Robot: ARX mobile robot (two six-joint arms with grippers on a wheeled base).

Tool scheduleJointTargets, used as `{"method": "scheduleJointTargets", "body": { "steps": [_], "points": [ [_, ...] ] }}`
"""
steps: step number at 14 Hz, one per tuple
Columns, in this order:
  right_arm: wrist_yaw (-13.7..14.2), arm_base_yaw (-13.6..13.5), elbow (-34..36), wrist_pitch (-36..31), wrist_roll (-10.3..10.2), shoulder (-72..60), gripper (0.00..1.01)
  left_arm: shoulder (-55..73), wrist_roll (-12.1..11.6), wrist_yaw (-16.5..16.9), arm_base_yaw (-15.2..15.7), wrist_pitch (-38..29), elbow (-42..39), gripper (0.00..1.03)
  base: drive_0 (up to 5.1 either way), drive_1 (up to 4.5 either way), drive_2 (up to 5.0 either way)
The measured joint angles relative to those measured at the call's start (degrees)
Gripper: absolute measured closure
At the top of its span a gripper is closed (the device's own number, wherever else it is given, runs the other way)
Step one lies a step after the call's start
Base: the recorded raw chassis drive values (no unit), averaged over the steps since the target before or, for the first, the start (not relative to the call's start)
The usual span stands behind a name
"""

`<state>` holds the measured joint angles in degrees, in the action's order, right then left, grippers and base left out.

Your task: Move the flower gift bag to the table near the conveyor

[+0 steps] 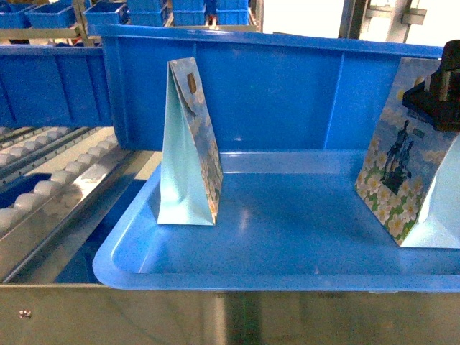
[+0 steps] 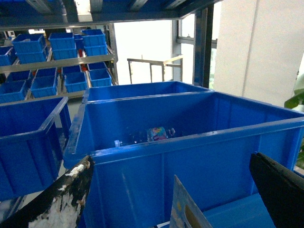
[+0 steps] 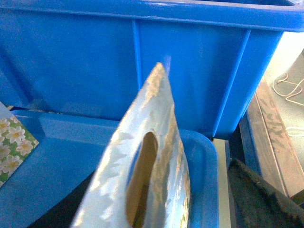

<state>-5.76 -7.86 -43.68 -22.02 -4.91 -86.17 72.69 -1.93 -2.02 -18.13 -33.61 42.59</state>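
Sitting inside the blue tray beside the conveyor, the right flower gift bag is at the right tool, grip state unclear. Lifted crookedly, it could snag the tray's rim. The left tool stands apart.

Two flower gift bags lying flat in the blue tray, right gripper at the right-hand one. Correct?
Not quite: the head view shows both bags standing upright, not flat. The left bag and right bag stand in the blue tray, with the right gripper at the right one's top.
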Motion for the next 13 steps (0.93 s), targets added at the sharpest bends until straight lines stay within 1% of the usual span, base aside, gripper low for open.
{"method": "scheduleJointTargets", "body": {
  "steps": [1,3,5,6,8,9,10,11,12,13],
  "points": [
    [-0.4,0.0,0.3,-0.3,-0.2,0.0,0.43,0.0,0.0,0.0,0.0,0.0,0.0,0.05,0.0,0.00,0.0],
    [-0.6,-0.5,0.8,-1.5,-0.7,0.0,0.69,0.0,0.0,0.0,0.0,0.0,0.0,0.05,0.0,0.00,0.0],
    [-1.6,-1.0,1.3,-1.6,-2.0,0.5,0.90,0.0,0.0,0.0,0.0,0.0,0.0,0.05,0.0,0.00,0.0],
    [-2.1,-1.2,1.9,-2.0,-2.8,1.3,0.98,0.0,0.0,0.0,0.0,0.0,0.0,0.05,0.0,0.00,0.0],
    [-2.7,-1.6,3.2,-2.6,-4.3,3.2,0.98,0.0,0.0,0.0,0.0,0.0,0.0,0.05,0.0,0.00,0.0],
    [-2.6,-1.6,3.7,-3.0,-4.5,4.2,0.98,0.0,0.0,0.0,0.0,0.0,0.0,0.05,0.0,0.00,0.0],
    [-1.9,-1.7,4.2,-3.3,-4.5,5.7,0.98,0.0,0.0,0.0,0.0,0.0,0.0,0.05,0.0,0.00,0.0],
    [-0.1,-1.9,5.1,-4.6,-4.1,7.9,0.98,0.0,0.0,0.0,0.0,0.0,0.0,0.05,0.0,0.00,0.0],
    [1.1,-1.9,5.8,-4.9,-3.7,11.1,0.98,0.0,0.0,0.0,0.0,0.0,0.0,0.05,0.0,0.00,0.0],
    [3.0,-1.8,7.1,-6.9,-2.2,14.7,0.98,0.0,0.0,0.0,0.0,0.0,0.0,0.05,0.0,0.00,0.0]
  ]
}}
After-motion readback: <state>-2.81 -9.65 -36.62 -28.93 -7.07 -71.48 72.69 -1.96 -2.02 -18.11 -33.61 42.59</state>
